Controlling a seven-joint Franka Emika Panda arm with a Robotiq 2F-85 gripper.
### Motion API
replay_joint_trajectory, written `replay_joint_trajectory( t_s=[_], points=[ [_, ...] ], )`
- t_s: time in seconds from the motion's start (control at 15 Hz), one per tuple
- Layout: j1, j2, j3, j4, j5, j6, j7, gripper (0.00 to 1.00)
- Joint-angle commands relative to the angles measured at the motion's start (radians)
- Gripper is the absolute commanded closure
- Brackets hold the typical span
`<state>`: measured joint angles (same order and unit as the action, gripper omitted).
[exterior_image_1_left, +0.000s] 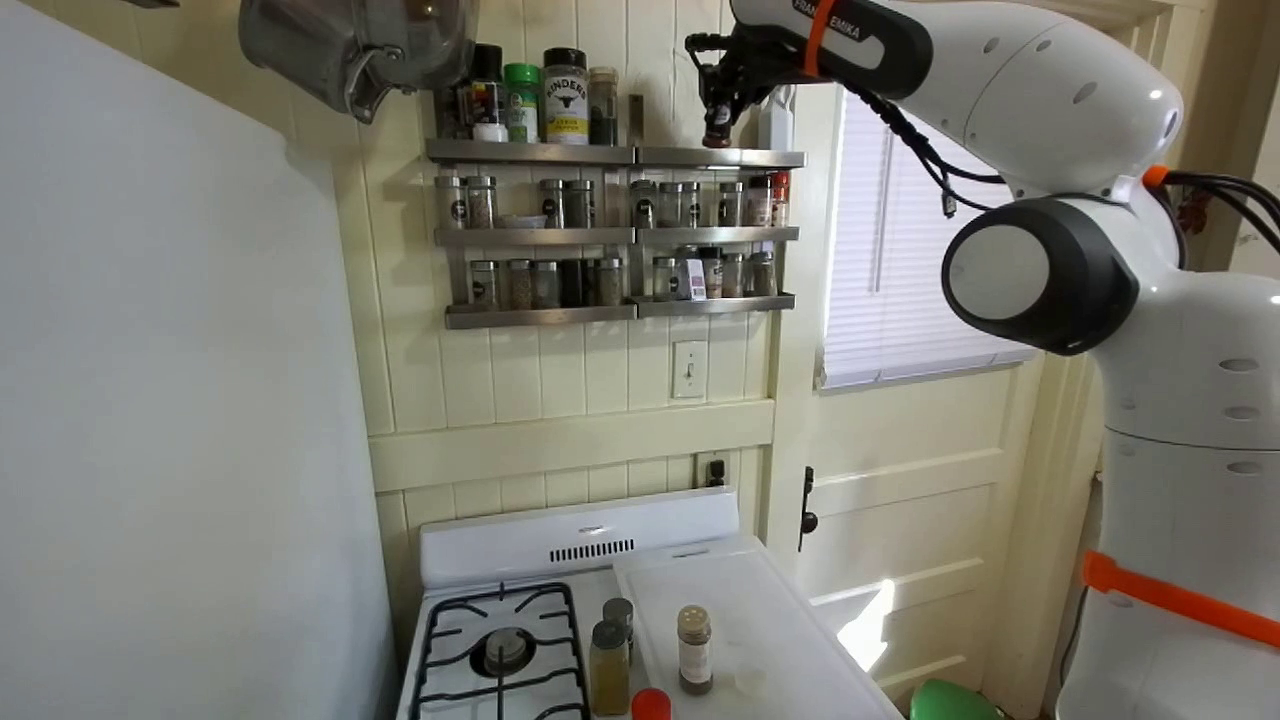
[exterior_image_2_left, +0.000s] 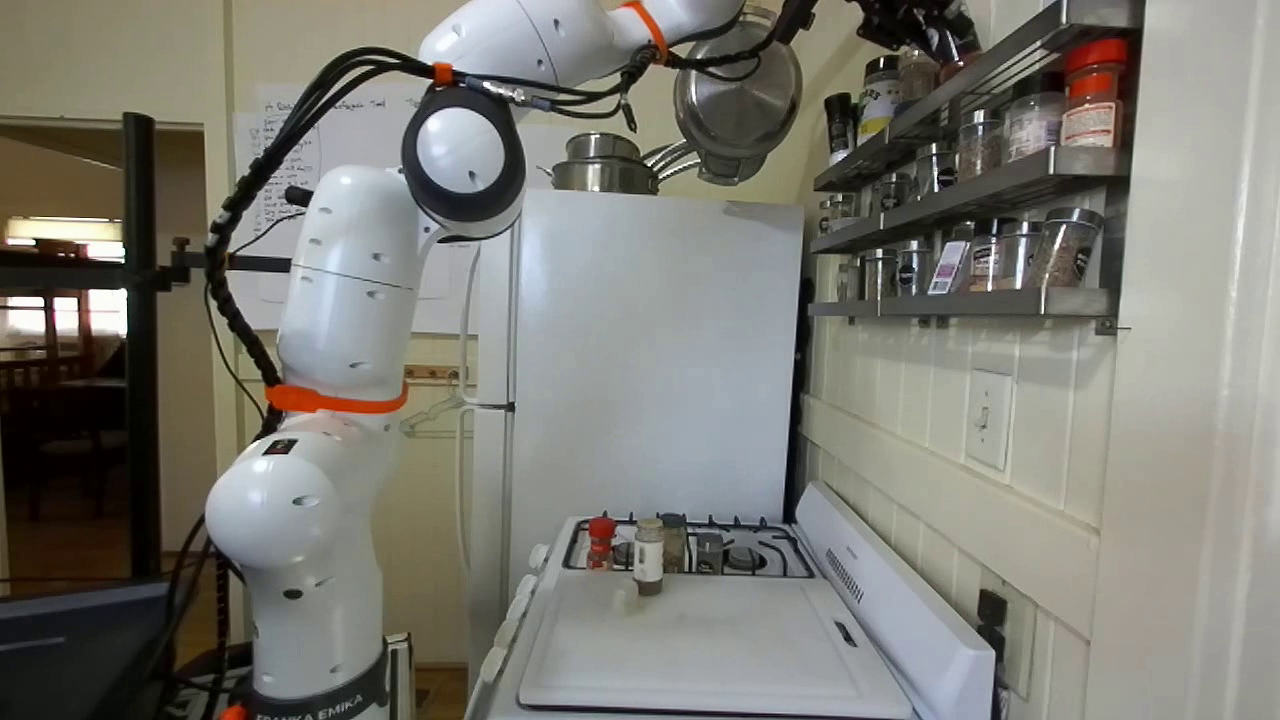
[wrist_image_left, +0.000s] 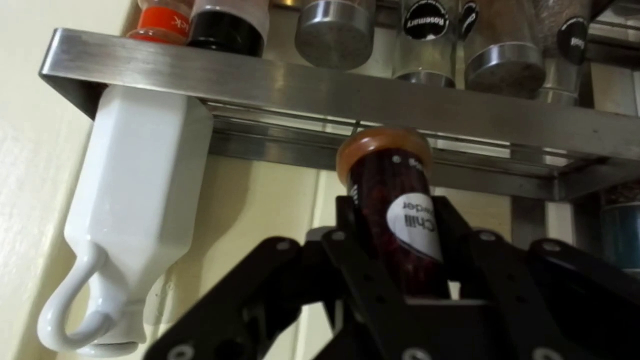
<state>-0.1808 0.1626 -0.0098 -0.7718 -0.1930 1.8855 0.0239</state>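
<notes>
Clasping a cylindrical chili jar (dark red, round-labelled), black tool closed around it above a metal shelf

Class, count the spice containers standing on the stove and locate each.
4: the beige-capped bottle stands on the white cover; the small jar, yellowish jar and red-capped shaker stand beside the cover, near the burner grate. Others could hide behind these.
</notes>
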Motion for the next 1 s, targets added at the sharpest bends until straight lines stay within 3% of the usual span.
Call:
replay_joint_trajectory(
  t_s=[0.0, 0.93],
  points=[
    [-0.011, 0.017, 0.000, 0.034, 0.035, -0.027, 0.015, 0.84],
    [-0.013, 0.069, -0.004, 0.141, 0.018, -0.144, 0.093, 0.84]
  ],
)
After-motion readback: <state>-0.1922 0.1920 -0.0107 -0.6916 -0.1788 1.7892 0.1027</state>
